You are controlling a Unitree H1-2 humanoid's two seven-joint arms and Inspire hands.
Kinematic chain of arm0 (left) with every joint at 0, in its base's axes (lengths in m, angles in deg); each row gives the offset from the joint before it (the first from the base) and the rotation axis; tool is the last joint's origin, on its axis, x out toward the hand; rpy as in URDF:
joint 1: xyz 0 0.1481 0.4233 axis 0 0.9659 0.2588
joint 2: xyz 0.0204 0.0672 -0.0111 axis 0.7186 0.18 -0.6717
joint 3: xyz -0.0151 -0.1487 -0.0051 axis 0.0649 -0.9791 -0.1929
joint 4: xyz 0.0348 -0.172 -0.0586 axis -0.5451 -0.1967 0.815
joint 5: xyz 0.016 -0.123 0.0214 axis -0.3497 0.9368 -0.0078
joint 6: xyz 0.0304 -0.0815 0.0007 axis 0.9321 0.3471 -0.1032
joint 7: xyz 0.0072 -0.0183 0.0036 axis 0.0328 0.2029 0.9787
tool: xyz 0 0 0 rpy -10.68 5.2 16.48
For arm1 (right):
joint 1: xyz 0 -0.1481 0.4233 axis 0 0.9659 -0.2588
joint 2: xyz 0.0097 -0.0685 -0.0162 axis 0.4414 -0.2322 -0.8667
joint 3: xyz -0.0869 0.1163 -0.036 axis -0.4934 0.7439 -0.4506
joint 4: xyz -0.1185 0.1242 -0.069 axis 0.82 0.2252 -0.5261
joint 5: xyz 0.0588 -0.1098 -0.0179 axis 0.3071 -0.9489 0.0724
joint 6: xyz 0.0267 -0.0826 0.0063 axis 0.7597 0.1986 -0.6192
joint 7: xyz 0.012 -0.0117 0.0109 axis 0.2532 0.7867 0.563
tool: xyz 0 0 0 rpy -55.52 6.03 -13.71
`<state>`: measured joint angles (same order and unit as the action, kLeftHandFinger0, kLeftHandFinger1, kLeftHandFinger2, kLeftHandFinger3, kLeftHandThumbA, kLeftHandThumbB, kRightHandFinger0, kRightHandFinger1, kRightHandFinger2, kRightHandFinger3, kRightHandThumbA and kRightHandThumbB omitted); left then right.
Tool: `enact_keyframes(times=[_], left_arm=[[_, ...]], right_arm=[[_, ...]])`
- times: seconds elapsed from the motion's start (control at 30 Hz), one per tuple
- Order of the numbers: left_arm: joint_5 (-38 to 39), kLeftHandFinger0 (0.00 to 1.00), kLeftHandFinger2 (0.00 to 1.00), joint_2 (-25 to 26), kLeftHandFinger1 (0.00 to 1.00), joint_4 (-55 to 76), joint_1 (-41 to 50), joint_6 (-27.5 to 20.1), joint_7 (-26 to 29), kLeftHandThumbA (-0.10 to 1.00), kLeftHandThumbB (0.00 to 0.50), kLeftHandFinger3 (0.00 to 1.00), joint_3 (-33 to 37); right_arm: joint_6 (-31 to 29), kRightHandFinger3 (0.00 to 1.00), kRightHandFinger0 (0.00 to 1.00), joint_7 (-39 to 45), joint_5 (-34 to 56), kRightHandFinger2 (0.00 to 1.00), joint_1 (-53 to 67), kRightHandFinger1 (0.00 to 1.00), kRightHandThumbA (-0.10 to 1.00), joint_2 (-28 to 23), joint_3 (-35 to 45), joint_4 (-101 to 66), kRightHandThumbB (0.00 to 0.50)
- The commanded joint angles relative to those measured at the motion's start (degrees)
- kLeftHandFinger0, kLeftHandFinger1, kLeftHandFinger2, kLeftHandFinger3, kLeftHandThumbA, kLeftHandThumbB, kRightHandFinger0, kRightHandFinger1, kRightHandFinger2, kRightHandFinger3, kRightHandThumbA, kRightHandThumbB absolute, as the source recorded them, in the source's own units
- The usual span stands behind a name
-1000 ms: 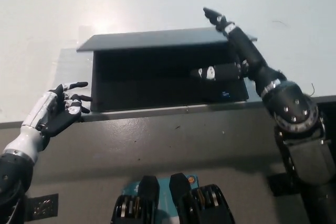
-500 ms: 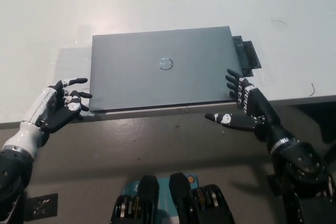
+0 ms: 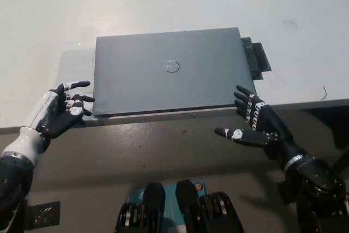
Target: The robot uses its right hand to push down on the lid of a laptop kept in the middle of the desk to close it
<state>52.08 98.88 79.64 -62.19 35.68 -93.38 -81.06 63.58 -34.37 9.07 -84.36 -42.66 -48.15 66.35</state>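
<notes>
Grey and flat, the laptop [image 3: 169, 72] lies with its lid fully down on the white desk [image 3: 163, 4], front edge along the near rim of the desk. One laptop is in view, one dark slab-like object [image 3: 257, 58] pokes out from under its right side, and two robot hands show, one white and one black.

The black right hand [image 3: 253, 124] hovers off the desk edge, its fingers [image 3: 245, 102] spread wide and holding nothing; the laptop's front right corner sits just under the fingers, close to them but apparently not touching. The white left hand [image 3: 60, 112] rests at the other front corner, fingers loosely apart and empty, their tips just beside the laptop's left edge.

Judging by how the lid lies, the closing looks done. The risk from here is a careless withdrawal: if the spread right fingers catch the front corner while pulling away, they could drag the laptop toward the rim, where it already sits near the drop. The slab under the right side may also leave the machine seated unevenly, so any fresh downward press could rock or shift it.
</notes>
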Motion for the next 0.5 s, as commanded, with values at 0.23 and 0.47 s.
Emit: enact_keyframes(times=[0.23,0.47], left_arm=[[-0.02,0.44,0.59,0.57,0.47,1.62,0.48,0.95,0.46,0.17,0.002,0.76,-1.3],[-0.38,0.45,0.59,0.69,0.48,1.86,1.2,0.98,0.65,0.18,0.0,0.76,-1.52]], right_arm=[[2.25,1.0,1.0,1.29,4.25,1.0,-3.75,1.0,1.0,-5.7,0.19,-15.06,0.366],[2.25,1.0,1.0,-2.37,8.53,1.0,-0.66,1.0,1.0,-11.15,1.64,-24.12,0.391]])
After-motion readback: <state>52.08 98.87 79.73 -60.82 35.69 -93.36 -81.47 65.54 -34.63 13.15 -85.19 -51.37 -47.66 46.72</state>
